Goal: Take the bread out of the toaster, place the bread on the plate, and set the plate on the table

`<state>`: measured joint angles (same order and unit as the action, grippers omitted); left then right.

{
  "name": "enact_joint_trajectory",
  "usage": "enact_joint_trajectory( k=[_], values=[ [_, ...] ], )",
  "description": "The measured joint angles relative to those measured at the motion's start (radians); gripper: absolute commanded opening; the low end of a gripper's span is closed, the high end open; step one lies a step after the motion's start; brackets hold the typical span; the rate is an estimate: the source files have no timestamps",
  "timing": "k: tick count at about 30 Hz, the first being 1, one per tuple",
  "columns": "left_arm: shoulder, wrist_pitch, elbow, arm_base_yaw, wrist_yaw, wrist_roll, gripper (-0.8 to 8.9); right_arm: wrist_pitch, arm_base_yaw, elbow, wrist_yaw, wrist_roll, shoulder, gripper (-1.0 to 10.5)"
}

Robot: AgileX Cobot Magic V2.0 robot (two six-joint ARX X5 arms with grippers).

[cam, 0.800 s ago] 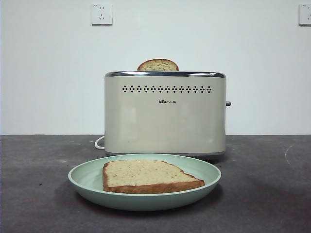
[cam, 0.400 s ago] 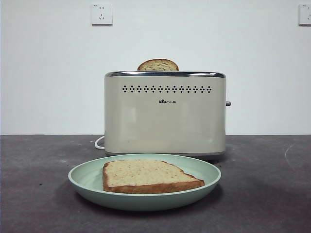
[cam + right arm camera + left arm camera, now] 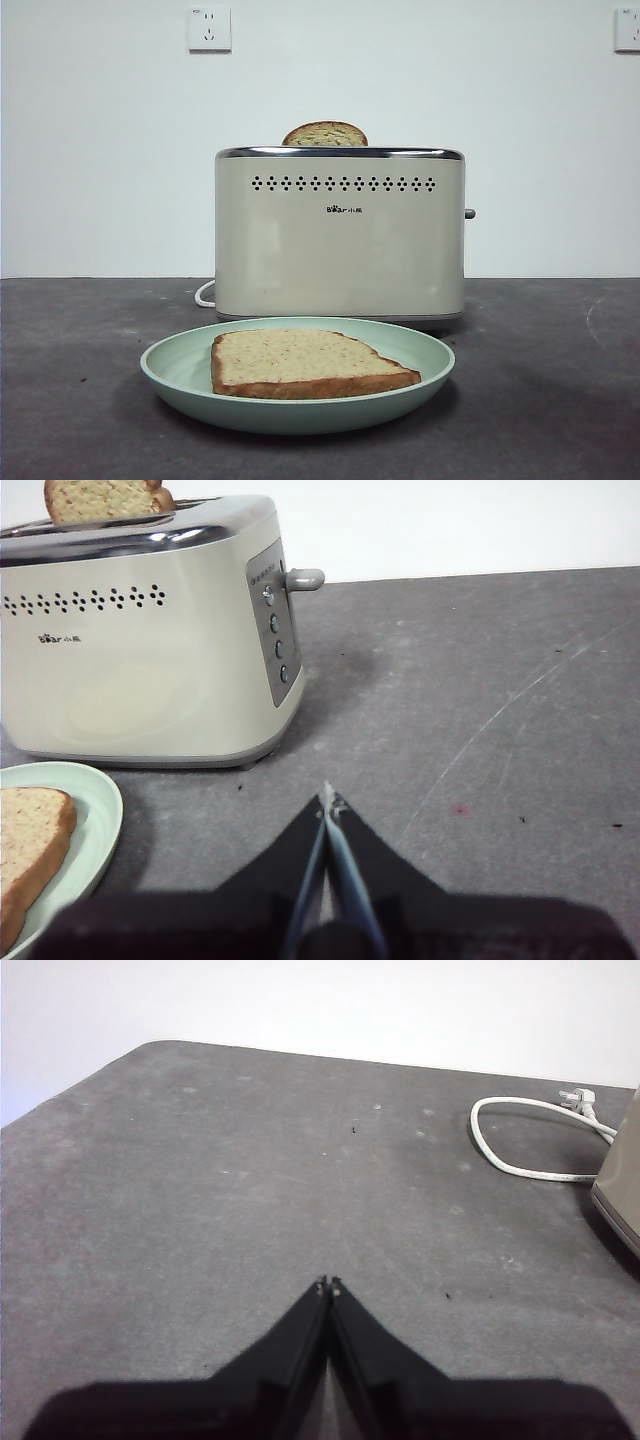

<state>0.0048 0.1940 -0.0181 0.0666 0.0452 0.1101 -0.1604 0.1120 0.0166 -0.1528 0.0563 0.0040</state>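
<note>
We see the bread [image 3: 305,362] lying flat inside the plate [image 3: 180,372], crust edge toward the front edge of the bench [image 3: 560,400]. The plate sits on the bench just in front of the toaster [image 3: 340,240], not touching it as far as we can tell. A second slice [image 3: 325,134] pokes its dome out of the toaster's top slot. The white cord [image 3: 520,1140] loops on the bench off the toaster's end, plug lying loose.

The left pincer [image 3: 327,1284] hangs over bare bench on the cord side of the toaster, jaws pressed together at the tips, nothing between them.

The right pincer [image 3: 328,798] sits over bare bench off the toaster's lever end, jaws likewise closed tip to tip, gripping nothing. From its wrist camera we get the toaster's control panel [image 3: 272,620] and lever [image 3: 305,578], plus the plate rim and one corner of the bread at the side.

Neither arm shows in the front view. Two wall sockets [image 3: 209,28] sit on the white wall behind.
</note>
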Motion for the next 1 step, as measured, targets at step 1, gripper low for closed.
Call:
enact_joint_trajectory(
  k=[1],
  values=[
    [0.000, 0.000, 0.000, 0.000, 0.000, 0.000, -0.04, 0.000, 0.000, 0.000, 0.000, 0.000, 0.000, 0.0]
  ],
)
